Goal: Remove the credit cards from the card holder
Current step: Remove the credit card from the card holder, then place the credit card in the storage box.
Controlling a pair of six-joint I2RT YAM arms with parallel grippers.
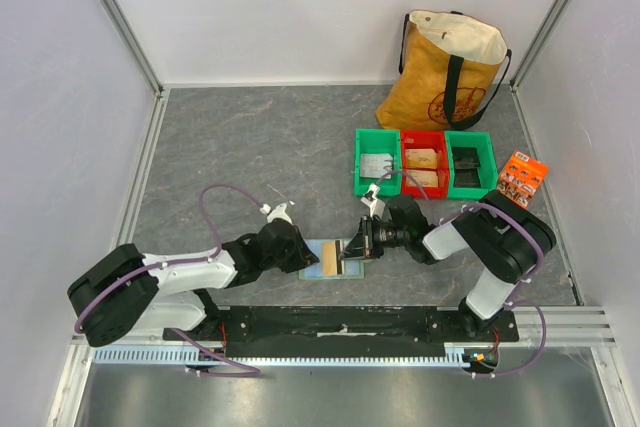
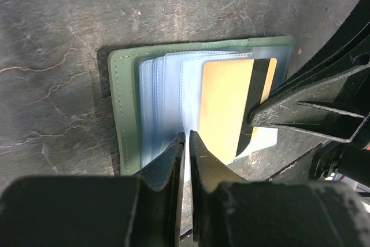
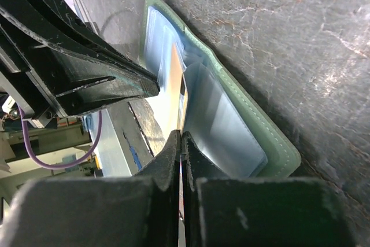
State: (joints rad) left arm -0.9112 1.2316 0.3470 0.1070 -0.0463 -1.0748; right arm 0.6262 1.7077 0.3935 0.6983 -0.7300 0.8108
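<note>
The pale-green card holder lies open on the grey table between my two arms, its blue-grey sleeves fanned out. A tan-gold credit card with a dark stripe sticks partly out of a sleeve toward the right; it also shows in the top view and edge-on in the right wrist view. My left gripper is shut on a sleeve edge at the holder's near side. My right gripper is shut on the card's striped end. No other card shows.
Two green bins and a red bin stand in a row at the back right. A yellow tote bag stands behind them, an orange packet to their right. The table's front rail is just in front of the holder.
</note>
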